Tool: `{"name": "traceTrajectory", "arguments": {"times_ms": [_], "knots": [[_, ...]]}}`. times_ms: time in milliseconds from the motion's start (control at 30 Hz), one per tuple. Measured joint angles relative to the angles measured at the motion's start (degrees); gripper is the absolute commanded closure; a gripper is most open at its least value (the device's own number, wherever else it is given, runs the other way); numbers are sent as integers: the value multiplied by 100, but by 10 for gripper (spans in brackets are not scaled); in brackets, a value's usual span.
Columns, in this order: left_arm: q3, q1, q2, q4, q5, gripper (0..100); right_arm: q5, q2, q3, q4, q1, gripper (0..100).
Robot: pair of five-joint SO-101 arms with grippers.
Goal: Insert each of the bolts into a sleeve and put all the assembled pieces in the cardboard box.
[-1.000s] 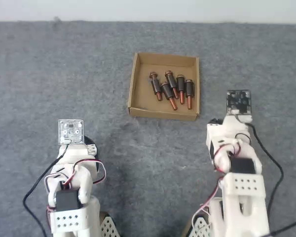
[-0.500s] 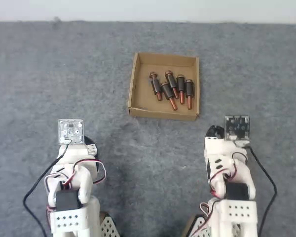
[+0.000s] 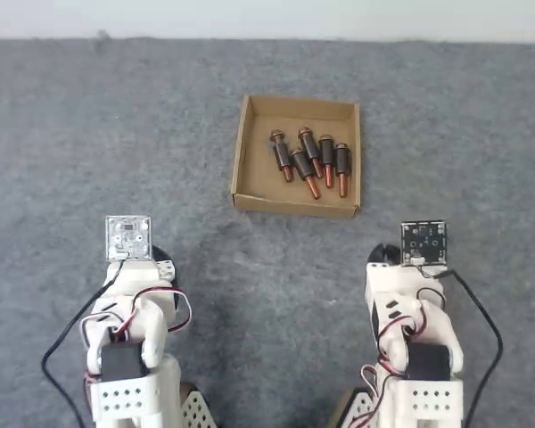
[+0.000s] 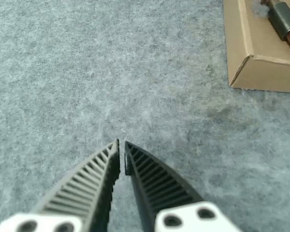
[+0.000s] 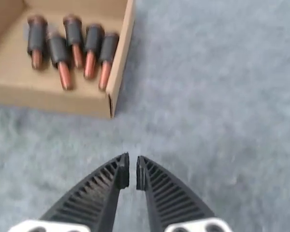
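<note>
We see the left gripper point(image 4: 122, 143) and right gripper point(image 5: 132, 157) closed, empty; the cardboard box point(image 3: 294, 205) of assembled pieces point(image 3: 326, 153) lies ahead, nearer the right.

You have one cardboard box point(image 3: 241, 152). Inside the box you can count five assembled pieces point(image 3: 327, 160); two of them overlap, so five is likely rather than certain. Near the box stand two arms, the left arm point(image 3: 129, 339) and the right arm point(image 3: 410, 339).
</note>
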Motion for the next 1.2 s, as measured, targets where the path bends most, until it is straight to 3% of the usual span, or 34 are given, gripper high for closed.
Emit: {"name": "traceTrajectory", "arguments": {"times_ms": [500, 700, 933, 1200], "knots": [[0, 0, 0, 0, 0, 988, 18, 0, 0, 1697, 88, 993], [0, 0, 0, 9, 0, 988, 18, 0, 0, 1776, 70, 993], [0, 0, 0, 914, 0, 988, 18, 0, 0, 1776, 70, 993], [0, 0, 0, 1073, 0, 988, 18, 0, 0, 1776, 70, 993]]}}
